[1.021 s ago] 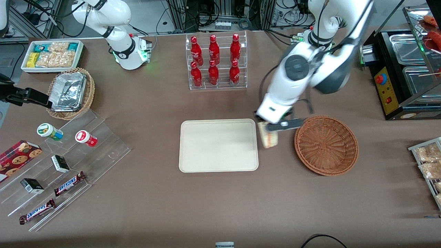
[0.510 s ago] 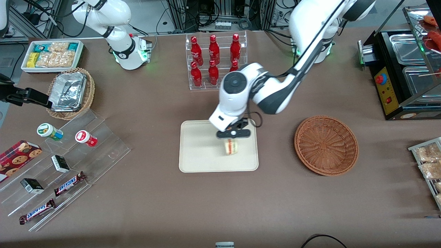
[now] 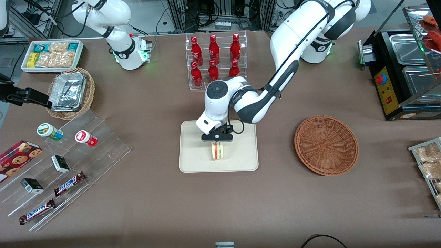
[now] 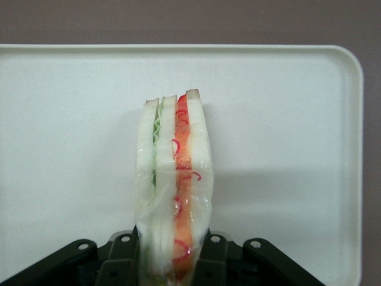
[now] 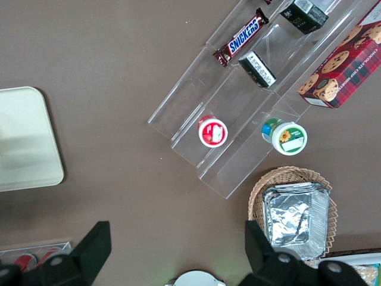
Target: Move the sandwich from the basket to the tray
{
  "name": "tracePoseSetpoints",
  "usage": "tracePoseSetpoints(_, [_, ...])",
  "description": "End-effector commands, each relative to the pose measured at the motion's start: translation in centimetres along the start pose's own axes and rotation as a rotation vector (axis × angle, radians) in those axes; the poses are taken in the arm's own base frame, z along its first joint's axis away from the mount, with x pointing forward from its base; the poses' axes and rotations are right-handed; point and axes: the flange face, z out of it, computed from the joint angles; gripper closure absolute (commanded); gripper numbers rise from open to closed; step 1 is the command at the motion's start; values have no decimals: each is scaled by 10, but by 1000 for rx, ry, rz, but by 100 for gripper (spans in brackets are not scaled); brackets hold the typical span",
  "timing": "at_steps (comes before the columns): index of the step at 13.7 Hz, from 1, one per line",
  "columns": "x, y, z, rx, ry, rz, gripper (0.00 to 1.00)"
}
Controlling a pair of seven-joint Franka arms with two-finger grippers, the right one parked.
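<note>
Gripper: the black two-finger gripper (image 3: 217,142) hangs over the middle of the tray, its fingers (image 4: 211,256) closed on both flat sides of the sandwich
Sandwich: the wrapped triangular wedge of pale cream bread with a red-orange and green filling (image 3: 217,151) stands on edge, upright, held by its upper end; its cut edge faces the wrist camera (image 4: 174,190); whether its lower end touches the tray cannot be told
Tray: the flat cream-beige rectangular tray with rounded corners and a low rim (image 3: 193,151) lies on the brown worktop (image 3: 220,203) and has only the sandwich over it
Basket: the round reddish-brown woven wicker basket (image 3: 326,145) sits beside the tray, toward the working arm's end, well apart from it, with nothing in it
Bottle rack: a clear acrylic rack (image 3: 217,62) holds red bottles, farther from the front camera than the tray
Tan wicker basket: it (image 3: 70,93) holds foil containers, toward the parked arm's end
White bin: it (image 3: 51,55) holds snack packets, just beside the tan basket
</note>
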Motion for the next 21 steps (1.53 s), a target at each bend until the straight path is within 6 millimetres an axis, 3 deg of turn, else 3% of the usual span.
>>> tracePoseSetpoints(1, [1,6,13,21,26,9,66])
tracePoseSetpoints(2, [1,5,15,22,25,11,46])
tracePoseSetpoints(3, [1,5,14,23,25,12,1])
tracePoseSetpoints(6, [14,-1,-4,11,41,-10,1])
tracePoseSetpoints(8, [20,-5,-48,26,60,-30,1])
tracePoseSetpoints(12, [39,-50,-158,107,0,-154,1])
tracePoseSetpoints(14, [45,-87,-207,193,-26,-196,1])
tracePoseSetpoints(16, [49,-121,-260,205,-44,-238,1])
tracePoseSetpoints(18, [59,-165,-300,178,-76,-225,1])
tracePoseSetpoints(21, [66,-216,-335,180,-118,-185,1])
